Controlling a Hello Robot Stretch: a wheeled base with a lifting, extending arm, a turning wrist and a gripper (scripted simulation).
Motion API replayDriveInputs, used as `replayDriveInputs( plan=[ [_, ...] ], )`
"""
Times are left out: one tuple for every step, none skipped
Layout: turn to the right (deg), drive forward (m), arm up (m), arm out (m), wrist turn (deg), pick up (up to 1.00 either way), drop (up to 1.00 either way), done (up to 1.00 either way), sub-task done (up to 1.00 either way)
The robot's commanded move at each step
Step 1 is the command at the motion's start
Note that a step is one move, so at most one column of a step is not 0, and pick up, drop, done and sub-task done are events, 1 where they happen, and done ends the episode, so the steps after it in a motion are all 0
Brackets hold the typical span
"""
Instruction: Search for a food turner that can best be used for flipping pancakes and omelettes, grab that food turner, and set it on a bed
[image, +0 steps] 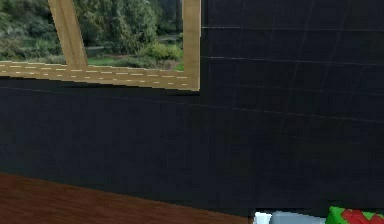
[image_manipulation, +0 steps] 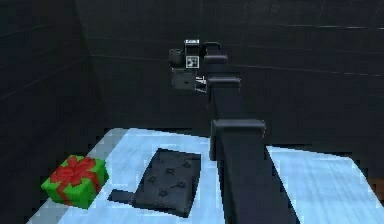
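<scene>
While we face dark wall (image: 250, 120) with wood-framed window (image: 120, 40), pale bed (image_manipulation: 320, 175) spreads beneath arm (image_manipulation: 235, 140); dark tufted cushion (image_manipulation: 170, 178), green red-ribboned box (image_manipulation: 75, 180) lie on it. Gripper (image_manipulation: 182, 76) against wall: finger state, any load, we cannot tell.

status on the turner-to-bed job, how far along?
Looks done: getting to the bed; the arm reaches out over it. In hand: possibly the drop, but the gripper sits against a dark wall and I cannot tell whether it holds anything. Left: setting the turner on the bed. What I make out lying there is a gift box and a dark cushion.
</scene>
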Motion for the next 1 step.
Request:
replayDriveInputs(
  plan=[
    [0.0,0.0,-0.46,0.0,0.0,0.0,0.0,0.0,0.0]
  ],
)
